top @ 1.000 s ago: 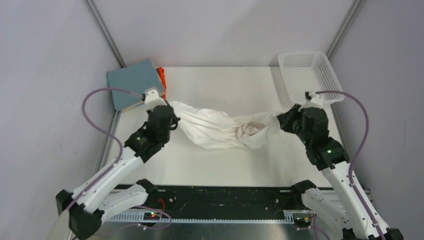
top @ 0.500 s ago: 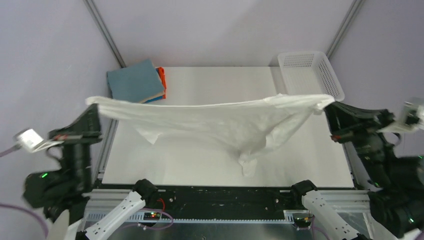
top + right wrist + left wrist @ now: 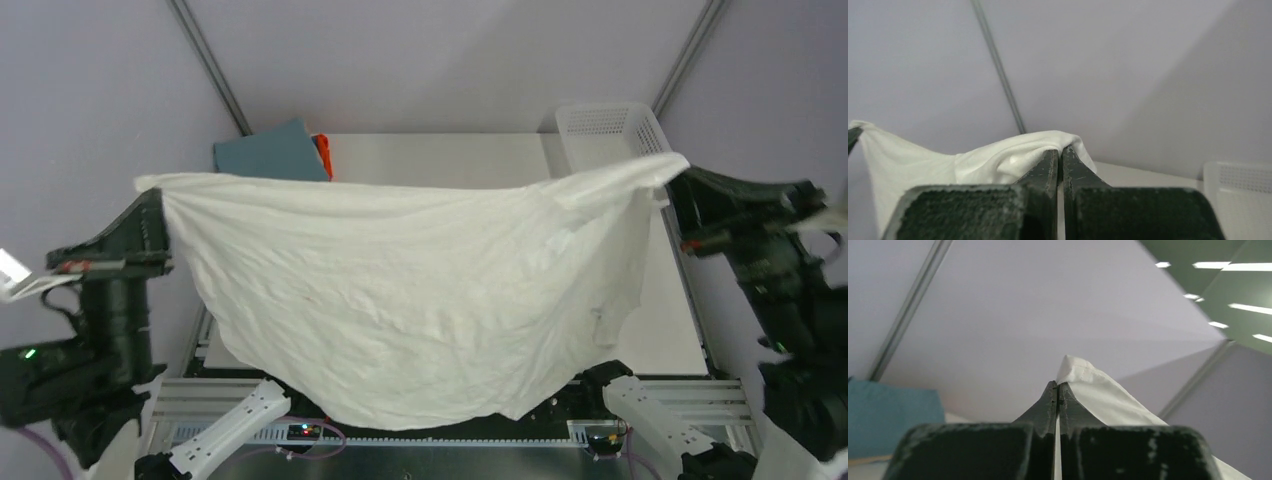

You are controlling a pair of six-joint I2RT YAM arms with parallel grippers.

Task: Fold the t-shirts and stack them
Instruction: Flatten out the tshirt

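Observation:
A white t-shirt (image 3: pixel 400 290) hangs spread wide in the air above the table, stretched between both arms. My left gripper (image 3: pixel 152 190) is shut on its left top corner; the left wrist view shows the white cloth (image 3: pixel 1088 382) pinched at the tips of my left gripper (image 3: pixel 1058 386). My right gripper (image 3: pixel 677 172) is shut on the right top corner, with white cloth (image 3: pixel 1013 155) bunched at the tips of my right gripper (image 3: pixel 1060 151). Folded shirts lie stacked at the back left: a blue-grey one (image 3: pixel 268 155) on top, an orange edge (image 3: pixel 322 150) beside it.
A white mesh basket (image 3: pixel 605 128) stands at the table's back right corner, partly behind the raised shirt. The hanging cloth hides most of the white table (image 3: pixel 440 155). Metal frame posts run up the grey walls on both sides.
Both arms swung up and apart from the table's middle, lifting the crumpled white t-shirt off the surface. It now hangs spread open and lower in front, covering most of the table.

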